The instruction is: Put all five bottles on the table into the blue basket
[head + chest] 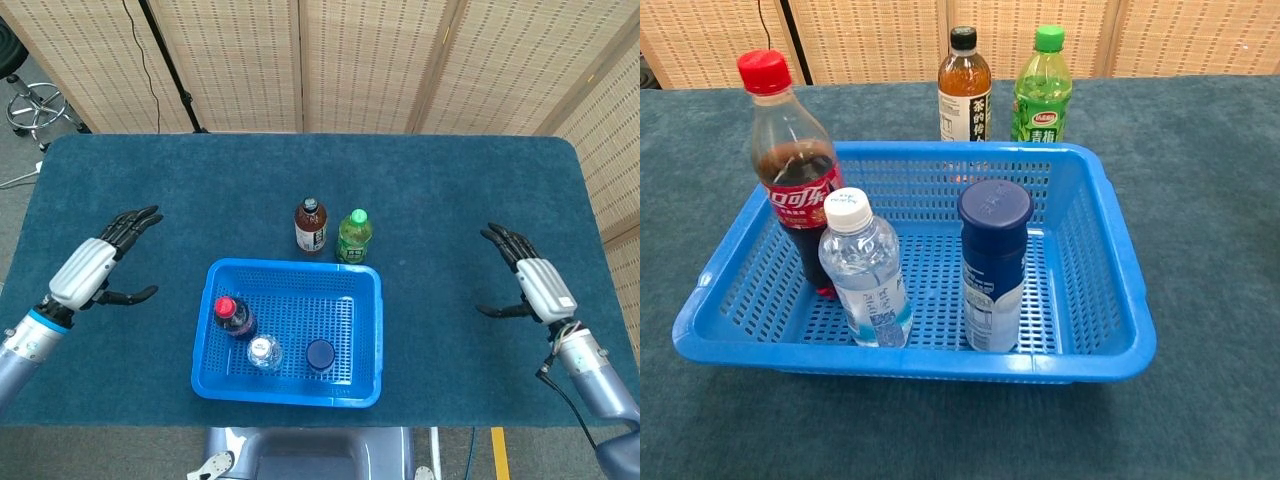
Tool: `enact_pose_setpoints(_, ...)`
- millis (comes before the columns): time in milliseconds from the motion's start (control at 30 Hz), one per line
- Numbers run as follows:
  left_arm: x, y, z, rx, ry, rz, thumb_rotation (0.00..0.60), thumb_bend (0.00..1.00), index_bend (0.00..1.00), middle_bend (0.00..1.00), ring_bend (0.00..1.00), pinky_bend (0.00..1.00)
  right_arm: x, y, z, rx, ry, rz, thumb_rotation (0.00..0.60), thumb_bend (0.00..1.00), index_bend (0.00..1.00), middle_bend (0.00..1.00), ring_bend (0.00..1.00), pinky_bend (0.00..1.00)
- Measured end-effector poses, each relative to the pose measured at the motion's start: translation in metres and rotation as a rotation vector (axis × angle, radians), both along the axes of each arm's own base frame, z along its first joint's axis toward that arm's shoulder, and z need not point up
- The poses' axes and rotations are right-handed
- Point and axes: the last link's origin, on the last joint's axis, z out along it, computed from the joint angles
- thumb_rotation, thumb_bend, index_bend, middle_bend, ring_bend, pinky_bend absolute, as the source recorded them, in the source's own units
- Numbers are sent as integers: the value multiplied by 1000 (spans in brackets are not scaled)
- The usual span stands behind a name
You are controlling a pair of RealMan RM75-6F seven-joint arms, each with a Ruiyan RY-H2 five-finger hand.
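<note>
The blue basket [365,330] [1110,250] sits at the table's front centre. Inside it stand a red-capped cola bottle [231,316] [788,180], a clear water bottle [264,352] [866,272] and a dark blue bottle [320,354] [992,262]. Just behind the basket, on the cloth, stand a brown tea bottle [310,225] [964,88] and a green bottle [353,235] [1042,88]. My left hand [95,266] hovers open left of the basket, holding nothing. My right hand [530,284] is open far to the right. Neither hand shows in the chest view.
The teal cloth table [450,190] ends at rounded edges. Woven screens [350,60] stand behind it, with a stool [35,105] and a stand leg at the far left.
</note>
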Motion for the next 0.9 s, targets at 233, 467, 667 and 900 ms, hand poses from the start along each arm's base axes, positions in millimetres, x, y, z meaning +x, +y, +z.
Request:
enact_pose_setpoints(233, -31, -12, 21, 116, 132, 154, 600, 238, 0, 0, 0, 0, 22, -40, -24, 83, -116, 12, 600, 0, 0, 0, 0, 0)
enact_pose_setpoints(467, -47, -24, 27, 185, 162, 241, 600, 238, 0, 0, 0, 0, 42, -66, -52, 181, -180, -3, 600, 0, 0, 0, 0, 0)
enact_pose_setpoints(667, -52, -39, 27, 261, 143, 291, 600, 238, 0, 0, 0, 0, 69, -85, -81, 250, -238, -2, 600, 0, 0, 0, 0, 0)
enact_pose_setpoints(900, -55, -38, 23, 257, 129, 316, 600, 238, 0, 0, 0, 0, 93, -96, -103, 275, -264, 18, 600, 0, 0, 0, 0, 0)
